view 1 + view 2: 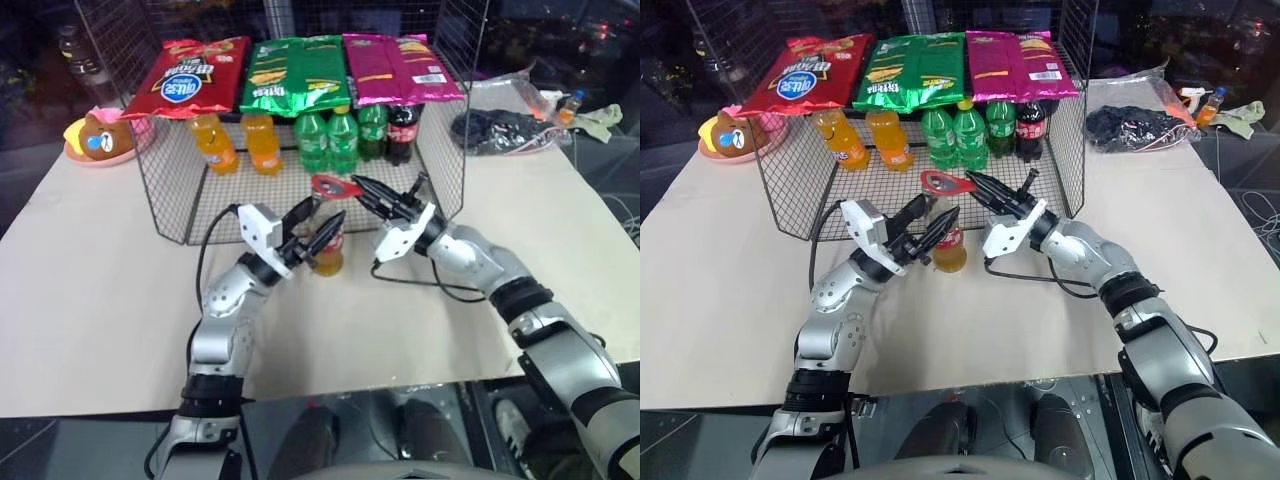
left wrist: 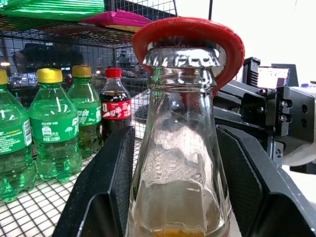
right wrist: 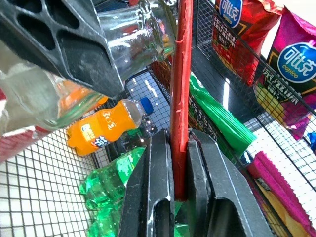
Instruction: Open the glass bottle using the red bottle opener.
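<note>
Head view, centre of frame: glass bottle (image 1: pixel 328 252) upright on the worktop (image 1: pixel 90 260), clamped between the fingers of the left claw (image 1: pixel 318 226). Just above it, red bottle opener (image 1: pixel 335 186) with its loop over the cap, pinched in the right claw (image 1: pixel 362 187). Behind, wire rack (image 1: pixel 170 190) of soda bottles.

Left wrist view: opener ring around the metal cap (image 2: pixel 181 55), black fingers (image 2: pixel 106 182) flanking the glass.

Right wrist view: fingers pressed together on the red handle.

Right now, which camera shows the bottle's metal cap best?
The left wrist view: the metal cap sits close and unobstructed, with the red bottle opener looped around it. In the head views it is tiny under the opener; in the right wrist view I can't make it out.
</note>
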Motion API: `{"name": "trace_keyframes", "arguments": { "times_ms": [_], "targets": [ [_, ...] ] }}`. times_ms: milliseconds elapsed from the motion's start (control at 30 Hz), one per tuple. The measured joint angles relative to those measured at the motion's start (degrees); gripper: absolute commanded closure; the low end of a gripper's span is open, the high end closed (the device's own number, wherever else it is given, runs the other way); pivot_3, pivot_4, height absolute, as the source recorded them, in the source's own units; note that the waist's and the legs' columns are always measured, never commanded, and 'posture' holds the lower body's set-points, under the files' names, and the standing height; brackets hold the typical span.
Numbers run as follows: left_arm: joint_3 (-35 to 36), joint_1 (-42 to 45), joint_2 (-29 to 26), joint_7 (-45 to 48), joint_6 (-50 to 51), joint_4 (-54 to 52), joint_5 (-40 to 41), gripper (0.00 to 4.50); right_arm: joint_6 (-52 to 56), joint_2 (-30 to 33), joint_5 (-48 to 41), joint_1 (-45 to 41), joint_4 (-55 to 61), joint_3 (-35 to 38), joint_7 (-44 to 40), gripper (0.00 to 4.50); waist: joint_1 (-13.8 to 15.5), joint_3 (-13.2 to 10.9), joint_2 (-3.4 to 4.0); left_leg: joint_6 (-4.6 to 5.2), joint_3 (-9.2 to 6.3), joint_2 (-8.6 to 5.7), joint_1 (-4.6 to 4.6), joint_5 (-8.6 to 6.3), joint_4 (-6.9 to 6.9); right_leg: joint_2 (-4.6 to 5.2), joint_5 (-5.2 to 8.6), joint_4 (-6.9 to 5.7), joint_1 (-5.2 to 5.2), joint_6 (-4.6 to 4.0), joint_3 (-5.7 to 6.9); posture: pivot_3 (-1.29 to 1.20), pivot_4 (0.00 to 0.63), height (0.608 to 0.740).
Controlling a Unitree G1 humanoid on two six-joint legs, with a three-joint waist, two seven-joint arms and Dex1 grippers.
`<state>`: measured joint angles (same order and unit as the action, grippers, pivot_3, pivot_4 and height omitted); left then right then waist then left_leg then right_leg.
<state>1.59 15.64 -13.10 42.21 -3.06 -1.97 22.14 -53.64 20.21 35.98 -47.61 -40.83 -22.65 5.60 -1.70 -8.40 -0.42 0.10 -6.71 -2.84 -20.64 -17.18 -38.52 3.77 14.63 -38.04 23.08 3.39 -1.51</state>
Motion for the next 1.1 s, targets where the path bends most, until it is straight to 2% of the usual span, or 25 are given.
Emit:
{"name": "trace_keyframes", "arguments": {
  "times_ms": [467, 867, 1100],
  "targets": [
    [-0.1, 0.4, 0.6, -0.2, -0.1, -0.1, 0.0, 2.49, 0.0, 3.5, 0.1, -3.3, 3.7, 1.1, -1.8, 4.50, -0.3, 0.0, 0.00, 0.00, 0.04, 0.03, -0.07, 0.00, 0.21, 0.01, 0.00, 0.17, 0.11, 0.00, -0.04, 0.00, 0.150, 0.740],
    [-0.1, 0.2, 0.7, -0.2, -0.1, -0.2, -0.1, 2.49, 3.3, 2.1, -3.8, -4.3, 8.5, 3.2, -4.6, 4.50, -0.3, 0.0, 0.00, 0.00, 0.03, 0.03, -0.08, 0.00, 0.22, 0.01, 0.00, 0.18, 0.11, 0.00, -0.03, 0.00, 0.150, 0.740],
    [-1.0, 0.3, 0.7, -1.3, -1.5, -0.2, -1.7, 2.49, 8.8, 0.3, -10.1, -0.1, 9.7, 4.1, -9.4, 4.50, -0.3, 0.0, 0.01, 0.00, 0.05, 0.05, -0.07, 0.00, 0.22, 0.02, 0.00, 0.17, 0.11, 0.00, -0.04, 0.00, 0.150, 0.740]
  ]
}}
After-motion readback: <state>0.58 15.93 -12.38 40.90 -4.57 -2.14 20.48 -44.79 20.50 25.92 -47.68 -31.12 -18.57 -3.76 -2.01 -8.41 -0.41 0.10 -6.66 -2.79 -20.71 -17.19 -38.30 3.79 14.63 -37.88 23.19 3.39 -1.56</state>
